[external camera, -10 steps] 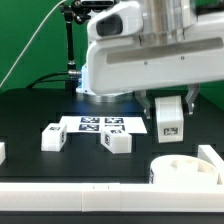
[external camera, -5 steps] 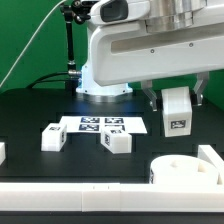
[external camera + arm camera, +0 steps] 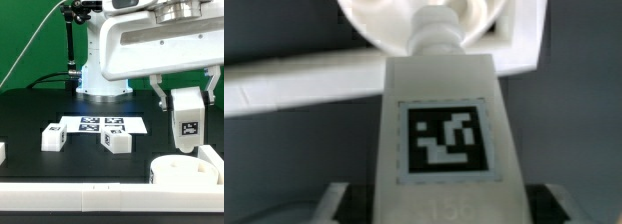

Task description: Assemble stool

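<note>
- Holding a leg [image 3: 187, 118] upright between the fingers [image 3: 160, 92], clamped on its two sides, at the right of the exterior frame, tag toward the camera.
- Hanging above the seat [image 3: 170, 166] on the desk [image 3: 30, 110] in the lower right corner; apparently apart from it, though hard to judge from this angle.
- Lying loose at centre left: a second leg [image 3: 53, 136] and a third leg [image 3: 117, 141], just in front of the marker board [image 3: 100, 124].
- Risking a miss if lowered off the line of the seat's socket: tip landing on the rim or the flat face, seat shoved across the desk, leg twisted in the grip.
- Risking a jam if brought down tilted or pressed hard before the tip is seated: wedged, or slipping up between the fingers.
- Risking a knock on the white block [image 3: 212, 153] just beside the seat at the right edge, so close to the path down.
- Cannot tell from either view whether the tip is over a socket; none to be made out, with the middle of the blurred seat's visible part covered in the wrist view by the leg [image 3: 446, 140].
- Cut off: the seat's lower part behind the white rail [image 3: 90, 192] along the bottom, and a small white piece [image 3: 2, 152] at the left edge, too little shown to name.
</note>
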You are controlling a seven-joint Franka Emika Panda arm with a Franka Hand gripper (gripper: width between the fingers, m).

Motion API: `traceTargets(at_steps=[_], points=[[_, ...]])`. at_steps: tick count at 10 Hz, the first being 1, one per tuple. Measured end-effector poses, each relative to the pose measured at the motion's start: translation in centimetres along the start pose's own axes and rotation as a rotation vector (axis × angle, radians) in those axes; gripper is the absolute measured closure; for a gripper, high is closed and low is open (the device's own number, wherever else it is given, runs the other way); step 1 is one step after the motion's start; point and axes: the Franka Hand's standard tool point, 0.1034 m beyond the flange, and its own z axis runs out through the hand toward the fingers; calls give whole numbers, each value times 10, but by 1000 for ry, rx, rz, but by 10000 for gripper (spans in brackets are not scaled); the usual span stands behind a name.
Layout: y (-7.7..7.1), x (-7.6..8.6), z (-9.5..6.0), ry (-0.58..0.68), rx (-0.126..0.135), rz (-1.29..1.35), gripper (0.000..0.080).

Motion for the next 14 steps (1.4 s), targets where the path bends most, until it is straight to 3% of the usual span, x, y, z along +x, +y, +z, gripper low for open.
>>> traceTargets(at_steps=[1,3,5,7,10,11,12,13,14], points=[[0,1,0,58,-1,-3,461],[0,-1,2,55,-2,-4,461],[-14,-8,4,98,-3,-60,461],[-15,-14,7,118,-6,-76,461],[-16,-13,8,135,-5,-76,461],[-18,-8,6,201,-2,-81,461],[-21,-18,11,282,-2,-103,461],[-22,-27,16,270,-7,-129,461],[-20,-24,15,269,-10,-141,461]])
